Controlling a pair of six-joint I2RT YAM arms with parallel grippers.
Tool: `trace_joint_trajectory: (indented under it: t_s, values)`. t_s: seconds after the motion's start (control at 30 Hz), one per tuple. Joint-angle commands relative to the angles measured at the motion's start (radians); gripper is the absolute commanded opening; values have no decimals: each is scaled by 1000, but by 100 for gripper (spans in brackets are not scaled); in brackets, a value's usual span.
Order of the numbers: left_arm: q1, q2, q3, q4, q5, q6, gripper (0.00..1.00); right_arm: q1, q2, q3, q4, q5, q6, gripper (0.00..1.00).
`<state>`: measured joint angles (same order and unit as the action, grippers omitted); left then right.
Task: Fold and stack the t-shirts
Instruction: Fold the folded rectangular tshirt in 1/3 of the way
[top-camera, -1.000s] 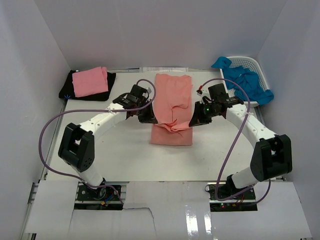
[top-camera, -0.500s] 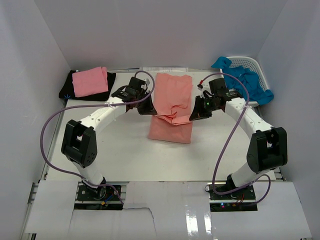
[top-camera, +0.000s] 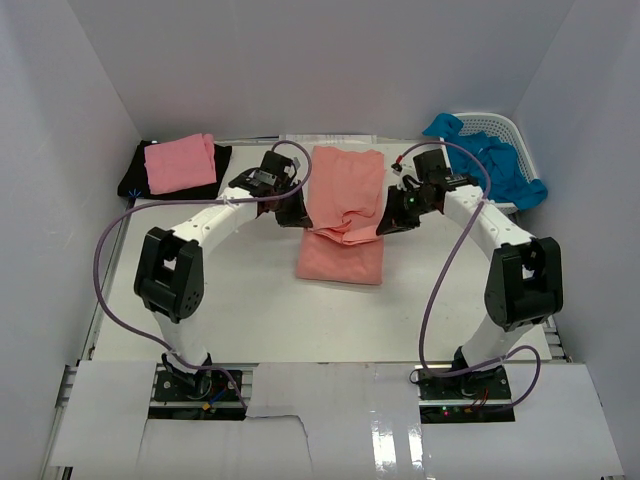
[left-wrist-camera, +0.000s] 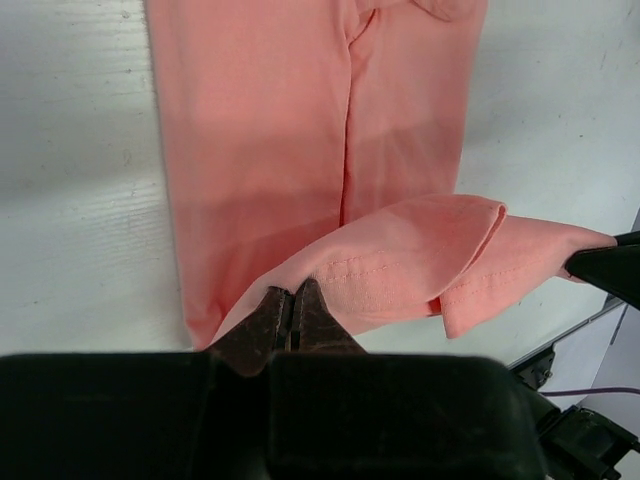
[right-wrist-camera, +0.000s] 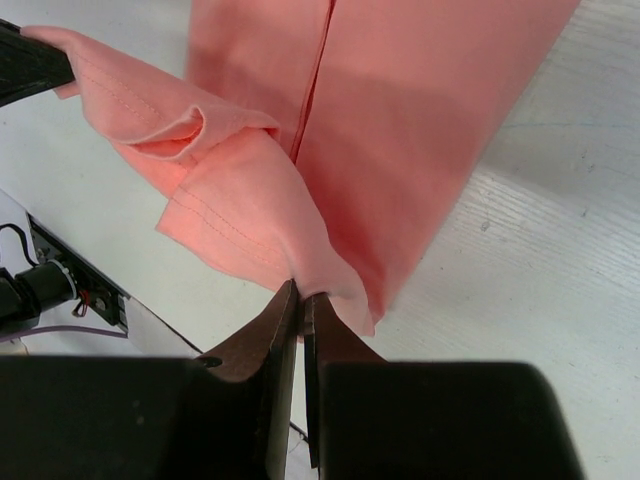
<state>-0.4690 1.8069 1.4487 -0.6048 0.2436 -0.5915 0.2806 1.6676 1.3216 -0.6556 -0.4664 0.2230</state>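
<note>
A long salmon-coral t-shirt (top-camera: 345, 190) lies lengthwise at the table's middle, its near hem lifted and doubled back over itself. My left gripper (top-camera: 297, 215) is shut on the hem's left corner (left-wrist-camera: 300, 280). My right gripper (top-camera: 390, 222) is shut on the hem's right corner (right-wrist-camera: 310, 275). Both hold the raised fold (left-wrist-camera: 420, 265) above the flat cloth. At the back left a folded lighter pink t-shirt (top-camera: 180, 163) rests on a black t-shirt (top-camera: 135, 180). Bright blue t-shirts (top-camera: 495, 160) spill from the basket at the back right.
A white lattice basket (top-camera: 505, 127) stands in the back right corner against the wall. White walls close in the table on three sides. Purple cables loop out from both arms. Bare white tabletop (top-camera: 240, 300) lies between the shirt and the arm bases.
Both grippers have carried the shirt's near hem toward the back, away from the bases. The fold now lies further up the shirt, and the arms are stretched out more.
</note>
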Motion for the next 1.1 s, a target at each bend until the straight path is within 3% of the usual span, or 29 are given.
trace_joint_trajectory:
  t_s: [0.0, 0.4, 1.07]
  values:
    - [13, 14, 44, 23, -7, 15, 0, -8, 23, 56, 14, 0, -17, 8]
    - [18, 117, 64, 106, 37, 25, 0, -9, 121, 73, 54, 2, -8, 8]
    - [69, 192, 125, 102, 42, 16, 0, -38, 284, 199, 62, 0, 6, 8]
